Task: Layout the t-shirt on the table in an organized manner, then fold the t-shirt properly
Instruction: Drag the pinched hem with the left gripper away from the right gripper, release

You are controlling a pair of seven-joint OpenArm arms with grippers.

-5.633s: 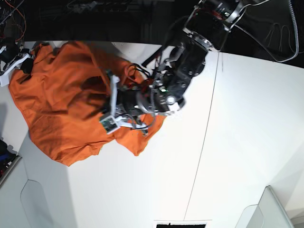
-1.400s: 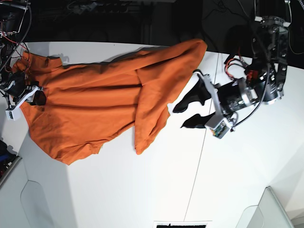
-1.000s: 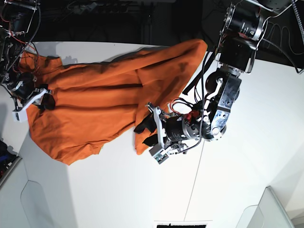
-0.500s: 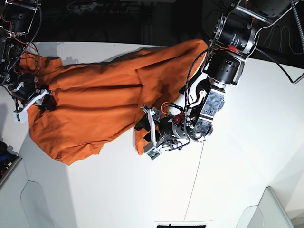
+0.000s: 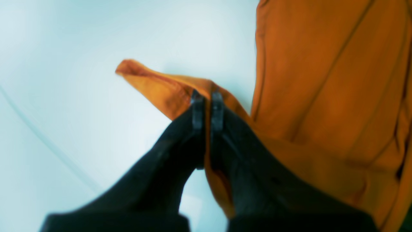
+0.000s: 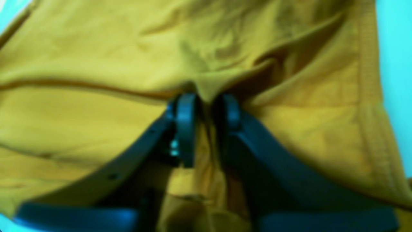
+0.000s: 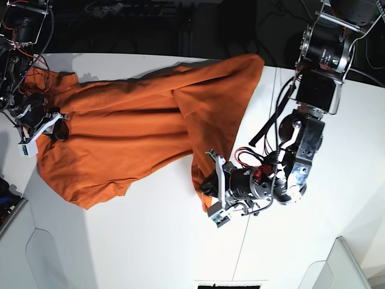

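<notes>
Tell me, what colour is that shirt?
Plain bright orange t-shirt, no pattern visible; the base view shows it best.

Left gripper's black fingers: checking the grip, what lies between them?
A fold of the bright orange fabric t-shirt sits pinched between the left gripper fingers, in the left wrist view.

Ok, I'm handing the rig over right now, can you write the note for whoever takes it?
Left hand: shut on a corner of the t-shirt, at the shirt's edge nearest the table's middle.
Right hand: closing on a fold of fabric at the shirt's opposite end, by the table edge.
Shirt: lying on the table, between the two hands but bunched and creased, one flap doubled over.
Done: one end gripped.
Left: spread it flat, then fold.
</notes>
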